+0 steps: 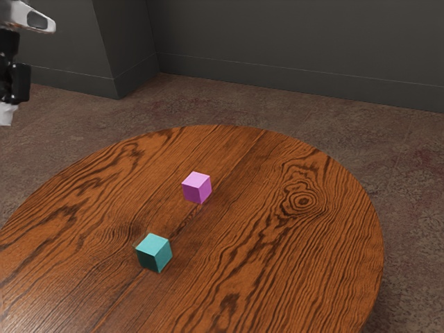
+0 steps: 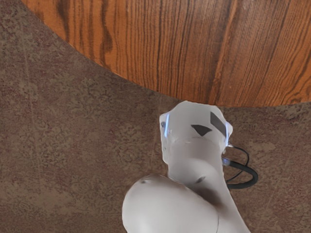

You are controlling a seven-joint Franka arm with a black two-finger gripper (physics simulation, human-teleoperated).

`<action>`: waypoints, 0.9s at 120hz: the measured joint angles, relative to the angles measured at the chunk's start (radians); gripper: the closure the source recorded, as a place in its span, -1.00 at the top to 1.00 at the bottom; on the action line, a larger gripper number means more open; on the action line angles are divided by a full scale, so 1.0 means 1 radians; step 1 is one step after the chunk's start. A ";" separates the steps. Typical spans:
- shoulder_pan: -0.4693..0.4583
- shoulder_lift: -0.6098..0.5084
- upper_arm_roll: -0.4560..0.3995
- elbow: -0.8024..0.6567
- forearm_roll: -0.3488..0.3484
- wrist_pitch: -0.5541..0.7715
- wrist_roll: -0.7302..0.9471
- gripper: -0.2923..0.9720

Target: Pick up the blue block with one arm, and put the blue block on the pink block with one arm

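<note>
claw [image 1: 12, 83]: high, out past the bench [image 1: 312, 277] edge, open or clenched cannot tell | blue block [image 1: 153, 252]: resting on bench, toward near edge, ungrasped | pink block [image 1: 196, 186]: mid-bench, top bare, apart from blue | progress: judged none; pick and stack both remain

Exterior view: the arm [image 1: 21, 21] and its gripper [image 1: 7, 111] are cut off by the left edge, and the bench [image 1: 291, 277] runs past the left and lower edges. Wrist view: the picture's edges crop both bench [image 2: 194, 48] and arm [image 2: 189, 194].
</note>
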 joint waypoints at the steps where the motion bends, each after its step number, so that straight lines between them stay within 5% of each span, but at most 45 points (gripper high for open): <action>1: -0.006 0.005 0.002 -0.005 0.002 0.026 -0.004 0.52; 16: -0.085 0.081 0.011 -0.030 0.001 0.337 -0.038 0.51; 34: -0.121 0.079 0.012 -0.030 -0.007 0.520 -0.065 0.51; 49: -0.147 -0.033 0.018 -0.476 -0.038 0.754 -0.093 0.50; 60: -0.156 -0.021 0.022 -0.626 -0.047 0.926 -0.112 0.50; 64: -0.123 -0.009 0.004 -0.652 -0.048 0.977 -0.116 0.50; 73: 0.129 -0.012 -0.212 -0.743 -0.053 1.095 -0.121 0.50; 80: 0.233 -0.028 -0.296 -0.839 -0.059 1.193 -0.124 0.50; 108: 0.260 0.018 -0.277 -1.025 -0.057 1.533 -0.092 0.50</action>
